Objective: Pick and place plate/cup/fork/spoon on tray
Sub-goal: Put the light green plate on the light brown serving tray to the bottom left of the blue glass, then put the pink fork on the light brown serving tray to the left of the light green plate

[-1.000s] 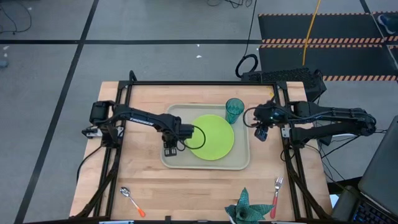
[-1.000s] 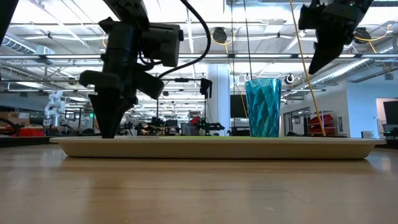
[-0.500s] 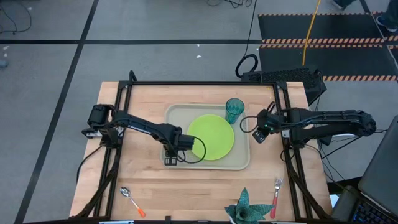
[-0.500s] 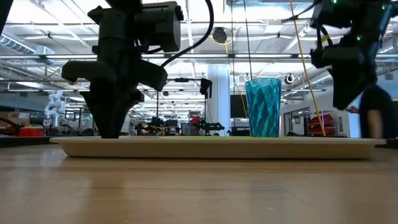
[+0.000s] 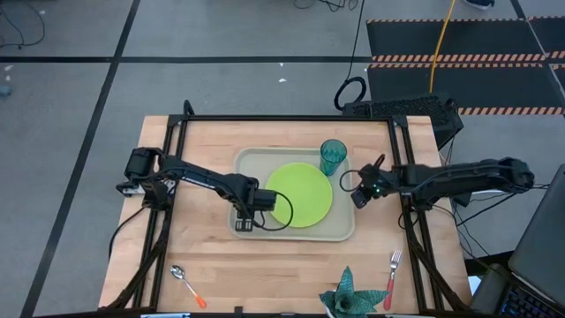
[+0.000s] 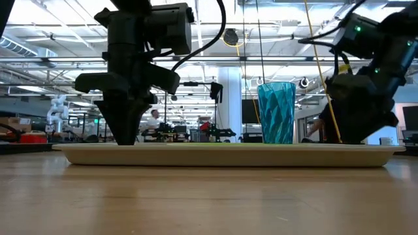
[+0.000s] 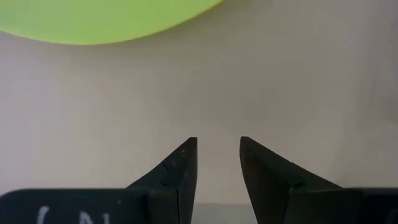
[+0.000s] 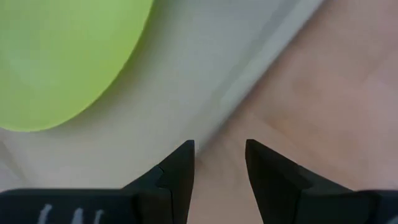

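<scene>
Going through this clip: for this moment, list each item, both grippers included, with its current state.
plate: flat on the tray.
cup: upright in the tray's far right corner.
tray: on the table.
fork: on the table, off the tray.
spoon: on the table, off the tray.
left gripper: open, empty, over the tray.
right gripper: open, empty, at the tray's right rim.

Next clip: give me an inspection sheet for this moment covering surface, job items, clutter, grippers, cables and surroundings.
Surface: wooden table, bare around the tray.
Job's things: plate and cup on the tray; spoon and fork lie on the table near its front edge.
Clutter: spiky leafy object at the front edge, beside the fork.
Grippers: left gripper open, empty, over the tray's left end by the plate; right gripper open, empty, at the tray's right rim.
Cables: black cable loops on the floor behind the table; yellow cable farther back.
Surroundings: grey floor, striped mat.
</scene>
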